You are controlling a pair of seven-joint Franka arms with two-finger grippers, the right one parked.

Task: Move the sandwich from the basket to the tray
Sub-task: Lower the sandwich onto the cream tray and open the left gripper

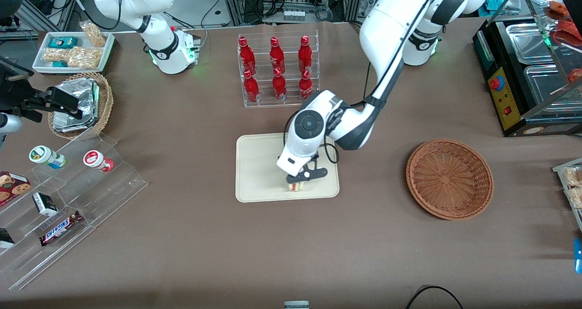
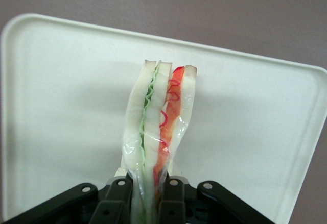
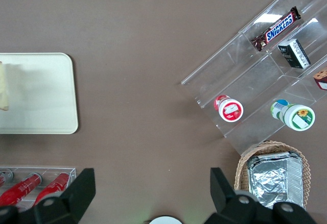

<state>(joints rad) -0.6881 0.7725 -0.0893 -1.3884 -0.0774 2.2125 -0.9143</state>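
Note:
My left gripper (image 1: 298, 181) is over the cream-beige tray (image 1: 259, 172), near the tray's edge nearest the front camera. It is shut on the sandwich (image 1: 296, 187), a plastic-wrapped wedge of white bread with red and green filling. In the left wrist view the sandwich (image 2: 158, 127) stands edge-up between the black fingers (image 2: 116, 203), with the tray (image 2: 66, 112) right under it. I cannot tell whether it touches the tray. The reddish-brown wicker basket (image 1: 449, 178) lies toward the working arm's end of the table and holds nothing.
A clear rack of red bottles (image 1: 277, 69) stands farther from the front camera than the tray. Toward the parked arm's end are a clear stepped snack shelf (image 1: 68, 195), a tan basket with foil packets (image 1: 84, 103) and a white snack tray (image 1: 75, 51). A black food warmer (image 1: 532, 72) stands at the working arm's end.

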